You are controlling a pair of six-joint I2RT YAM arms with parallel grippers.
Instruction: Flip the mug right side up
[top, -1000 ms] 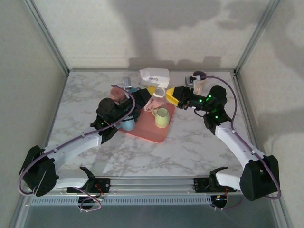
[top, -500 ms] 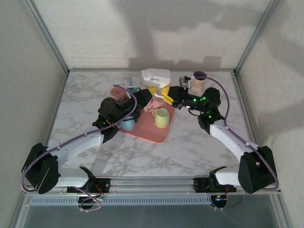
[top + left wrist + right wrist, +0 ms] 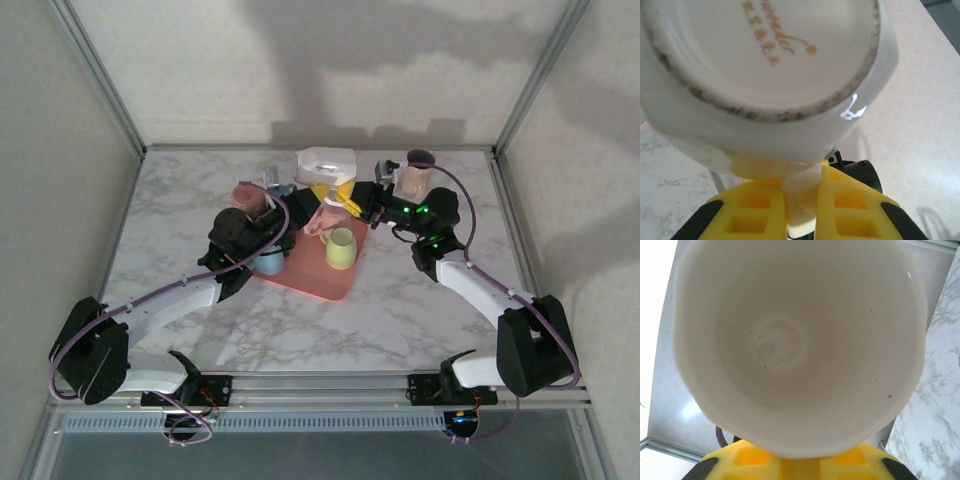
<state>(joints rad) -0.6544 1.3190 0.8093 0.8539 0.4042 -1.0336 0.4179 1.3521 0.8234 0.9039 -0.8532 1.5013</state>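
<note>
Left wrist, mug [image 3: 770, 75] base, gold script [image 3: 779, 40] illegible

I'm seeing gold print [image 3: 776, 44] on the underside of the mug [image 3: 715, 110] in the left wrist view. It is a cursive word, upside down and cut off by the frame edge, with a row of small characters and a tiny ring mark beside it. I'm not managing to read any of it reliably.
</note>
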